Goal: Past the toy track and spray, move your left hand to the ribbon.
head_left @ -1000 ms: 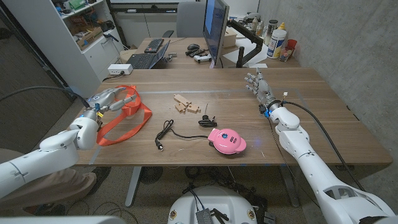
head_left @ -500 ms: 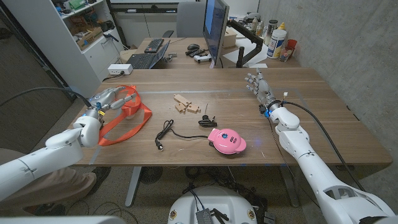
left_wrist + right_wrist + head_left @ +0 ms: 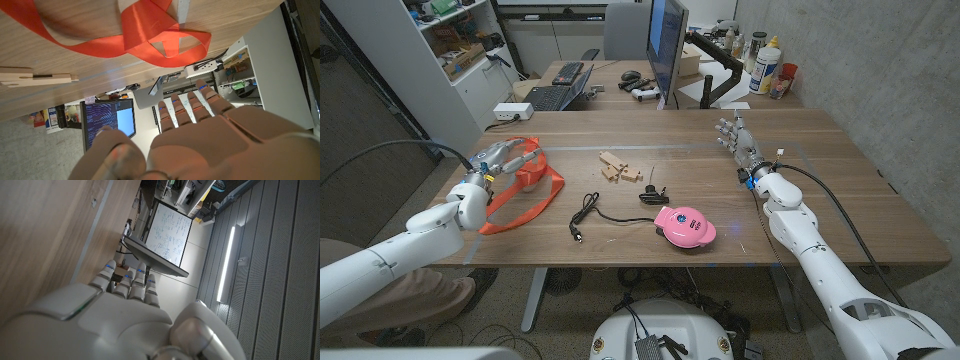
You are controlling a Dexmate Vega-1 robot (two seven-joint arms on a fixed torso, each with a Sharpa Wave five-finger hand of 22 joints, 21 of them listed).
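From the left wrist, the left hand shows fingers spread and empty just short of the orange ribbon. From the head, the ribbon lies at the table's left end; the right hand stands open, holding nothing.

Left hand at ribbon, bare tabletop right of wooden track pieces

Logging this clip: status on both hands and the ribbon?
Left hand open, fingers over the orange ribbon, nothing gripped. Right hand open, idle at the table's far right. Wooden toy track pieces sit clear of the ribbon.
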